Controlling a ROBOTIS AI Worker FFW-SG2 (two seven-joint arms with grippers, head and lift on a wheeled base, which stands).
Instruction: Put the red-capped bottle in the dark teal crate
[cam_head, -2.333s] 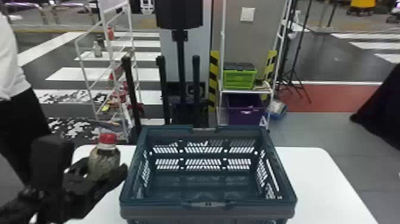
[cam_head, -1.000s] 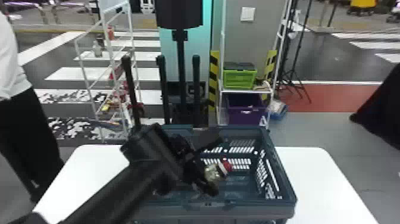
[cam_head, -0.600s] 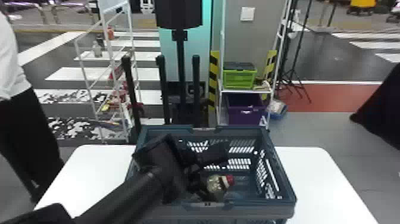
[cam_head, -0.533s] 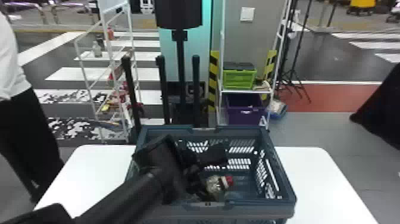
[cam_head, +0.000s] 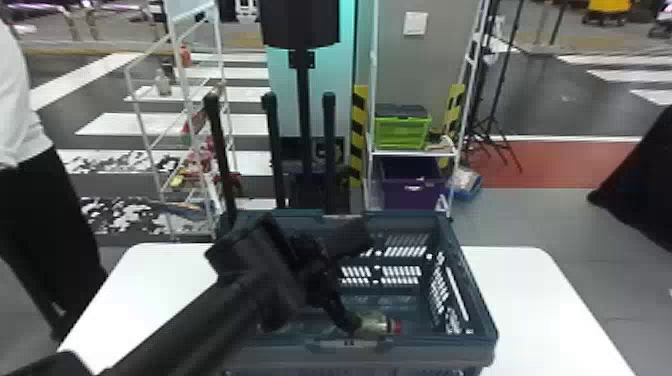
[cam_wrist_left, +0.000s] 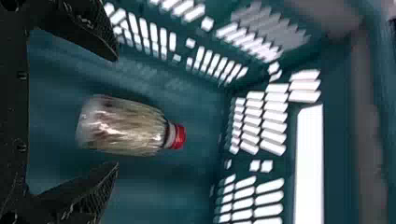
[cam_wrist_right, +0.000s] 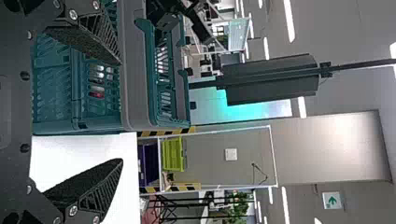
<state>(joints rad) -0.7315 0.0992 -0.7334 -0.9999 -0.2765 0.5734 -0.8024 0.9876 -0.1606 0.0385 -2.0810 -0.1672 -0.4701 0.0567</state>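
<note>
Red-capped bottle (cam_wrist_left: 122, 127) is inside the dark teal crate (cam_head: 420, 356); I see my left gripper (cam_head: 359, 278) and right gripper (cam_wrist_right: 121, 112) spread

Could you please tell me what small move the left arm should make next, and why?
I would raise the left gripper gently up and out of the crate. Its fingers are spread, with a gap between each and the red-capped bottle, which lies on its side inside the crate, so the placing looks done.
</note>
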